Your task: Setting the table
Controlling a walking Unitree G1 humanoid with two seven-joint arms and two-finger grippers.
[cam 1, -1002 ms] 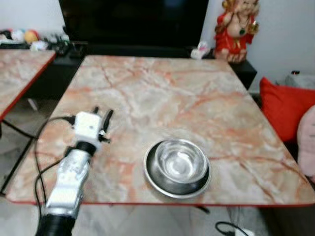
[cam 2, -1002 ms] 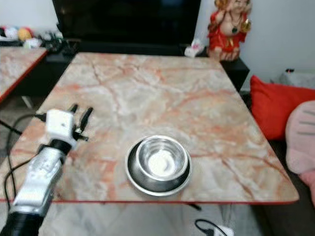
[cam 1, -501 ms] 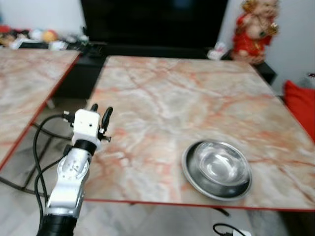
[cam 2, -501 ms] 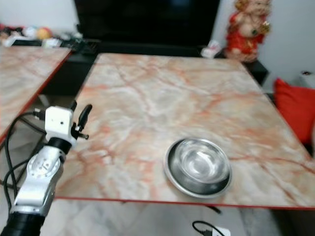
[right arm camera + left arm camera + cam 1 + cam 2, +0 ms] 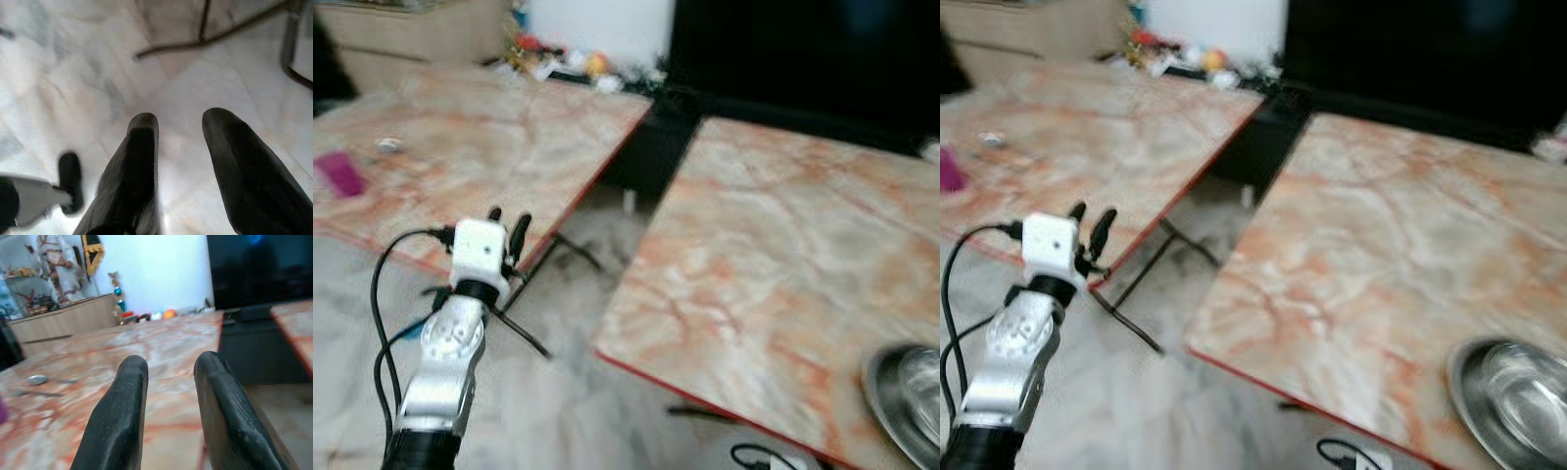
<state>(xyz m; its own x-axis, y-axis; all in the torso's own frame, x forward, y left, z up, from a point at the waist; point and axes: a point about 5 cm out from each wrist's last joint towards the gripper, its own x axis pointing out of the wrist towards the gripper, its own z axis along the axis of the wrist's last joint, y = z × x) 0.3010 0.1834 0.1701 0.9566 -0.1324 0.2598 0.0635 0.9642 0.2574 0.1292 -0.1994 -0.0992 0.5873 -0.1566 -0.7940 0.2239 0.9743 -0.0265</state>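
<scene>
A steel bowl on a steel plate (image 5: 1513, 401) sits near the front edge of the right marble table (image 5: 783, 245), at the far right of the head views. My left gripper (image 5: 507, 220) is raised over the floor gap beside the left marble table (image 5: 480, 147). It is open and holds nothing. A spoon (image 5: 386, 145) and a magenta object (image 5: 342, 174) lie on the left table. The left wrist view looks between the two black fingers (image 5: 129, 382) across that table, with the spoon (image 5: 36, 380) beyond them. My right gripper (image 5: 178, 122) hangs open over the pale floor.
Black folding table legs (image 5: 573, 250) cross the floor gap between the two tables. A large black screen (image 5: 1430, 49) stands behind the right table. A low sideboard with small toys (image 5: 578, 64) runs along the back wall. A power cable (image 5: 1342, 452) lies on the floor.
The whole view has swung left: the bowl has slid to the right edge and the left table has come into view. My left arm has swung along with the view, still raised.
</scene>
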